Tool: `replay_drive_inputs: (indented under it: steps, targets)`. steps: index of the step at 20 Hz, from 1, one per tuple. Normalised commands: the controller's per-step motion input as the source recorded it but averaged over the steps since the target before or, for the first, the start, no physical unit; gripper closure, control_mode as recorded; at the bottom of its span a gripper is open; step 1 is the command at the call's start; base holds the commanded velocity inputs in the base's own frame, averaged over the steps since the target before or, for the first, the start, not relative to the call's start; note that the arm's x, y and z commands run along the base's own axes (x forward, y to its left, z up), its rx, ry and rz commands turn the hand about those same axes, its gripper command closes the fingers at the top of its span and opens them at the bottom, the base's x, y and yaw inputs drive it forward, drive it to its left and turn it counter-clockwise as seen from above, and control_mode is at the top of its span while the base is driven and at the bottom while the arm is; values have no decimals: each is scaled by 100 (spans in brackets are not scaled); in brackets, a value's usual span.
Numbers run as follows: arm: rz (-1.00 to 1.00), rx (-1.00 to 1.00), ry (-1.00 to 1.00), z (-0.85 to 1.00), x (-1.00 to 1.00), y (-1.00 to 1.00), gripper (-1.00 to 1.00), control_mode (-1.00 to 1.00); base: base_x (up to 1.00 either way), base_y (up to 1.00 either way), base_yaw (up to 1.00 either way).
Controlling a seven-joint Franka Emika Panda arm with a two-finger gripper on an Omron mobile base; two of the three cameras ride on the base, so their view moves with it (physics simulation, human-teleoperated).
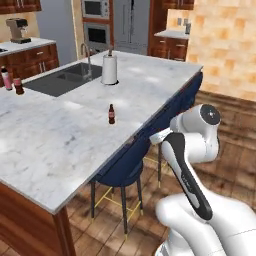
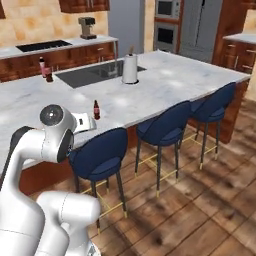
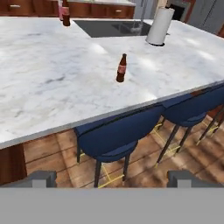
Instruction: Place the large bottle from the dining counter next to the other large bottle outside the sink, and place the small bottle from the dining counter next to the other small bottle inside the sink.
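The small bottle point(image 1: 111, 114) point(image 2: 96, 110) point(image 3: 121, 68), slender and dark brown with a red label, stands upright on the dining counter point(image 1: 50, 145) point(image 3: 52, 87) near its stool-side edge. My gripper point(image 3: 113, 178) point(image 1: 157, 137) point(image 2: 88, 122) hovers open and holding nothing off that edge, over the stools, pointed at the bottle and well short of it. The tall pink large bottle point(image 1: 6, 78) point(image 2: 42, 66) point(image 3: 60, 9) stands beside the slim-necked brown other large bottle point(image 1: 18, 84) point(image 2: 49, 74) point(image 3: 66, 14) on the marble, just outside the sink point(image 1: 55, 82) point(image 2: 87, 76) point(image 3: 109, 29). The other small bottle is hidden.
A white paper towel roll point(image 1: 109, 69) point(image 2: 130, 69) point(image 3: 159, 26) stands by the sink's faucet point(image 1: 88, 56). Dark blue stools point(image 1: 120, 175) point(image 2: 97, 160) point(image 3: 118, 135) line the counter's near edge under my hand. Wood floor lies below.
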Motion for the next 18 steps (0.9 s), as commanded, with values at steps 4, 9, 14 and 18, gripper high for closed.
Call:
replay_drive_inputs:
  steps: [4, 9, 14, 18]
  targets:
    - [0, 0, 0, 0, 0, 0, -100, 100, 3, -32, 52]
    - [0, 0, 0, 0, 0, 0, -100, 100, 9, -33, 51]
    - [0, 0, 0, 0, 0, 0, -100, 100, 12, -35, 47]
    - [0, 0, 0, 0, 0, 0, -100, 100, 2, -41, 44]
